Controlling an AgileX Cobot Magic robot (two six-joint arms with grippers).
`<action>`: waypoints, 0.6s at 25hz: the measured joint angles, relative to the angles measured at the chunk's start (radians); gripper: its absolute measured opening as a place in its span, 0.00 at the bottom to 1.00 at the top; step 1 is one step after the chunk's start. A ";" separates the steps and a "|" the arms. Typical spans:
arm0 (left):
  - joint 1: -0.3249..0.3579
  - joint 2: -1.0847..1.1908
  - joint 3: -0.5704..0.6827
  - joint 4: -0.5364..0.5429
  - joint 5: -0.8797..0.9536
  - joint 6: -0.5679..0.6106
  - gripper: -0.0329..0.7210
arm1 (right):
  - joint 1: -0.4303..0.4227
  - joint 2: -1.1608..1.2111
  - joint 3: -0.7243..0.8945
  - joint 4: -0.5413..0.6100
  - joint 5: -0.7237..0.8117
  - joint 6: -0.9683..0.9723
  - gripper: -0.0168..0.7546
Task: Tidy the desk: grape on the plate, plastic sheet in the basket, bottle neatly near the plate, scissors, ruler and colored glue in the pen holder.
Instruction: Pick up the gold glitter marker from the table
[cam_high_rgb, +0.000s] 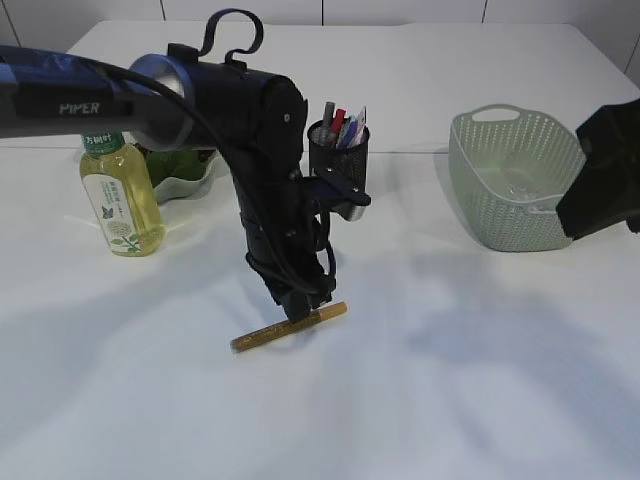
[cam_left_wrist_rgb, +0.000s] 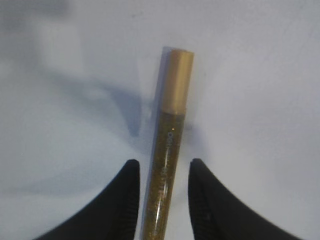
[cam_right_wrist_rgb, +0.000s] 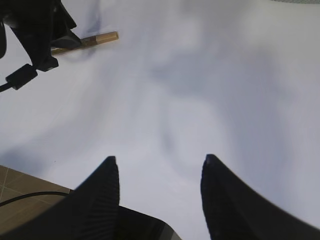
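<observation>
The left gripper (cam_left_wrist_rgb: 161, 195) stands low over the white table (cam_high_rgb: 480, 380), its 2 jaws straddling the gold glitter glue pen (cam_left_wrist_rgb: 170, 145) with a slim gap on each side, so it is parted and not yet pinching. The pen lies flat in front of the pen holder (cam_high_rgb: 338, 150). The right gripper (cam_right_wrist_rgb: 160, 192) hangs wide apart and empty above bare tabletop, beside the green basket (cam_high_rgb: 515, 185). The bottle (cam_high_rgb: 120, 195) stands beside the plate (cam_high_rgb: 185, 185).
</observation>
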 joint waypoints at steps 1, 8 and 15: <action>0.000 0.005 0.000 0.000 0.000 0.000 0.37 | 0.000 0.000 0.000 0.000 0.000 0.000 0.56; -0.011 0.021 0.000 0.008 0.000 -0.001 0.37 | 0.000 0.000 0.000 0.000 0.000 -0.002 0.56; -0.016 0.039 0.000 0.010 0.004 -0.001 0.37 | 0.000 0.000 0.000 0.000 0.000 -0.004 0.56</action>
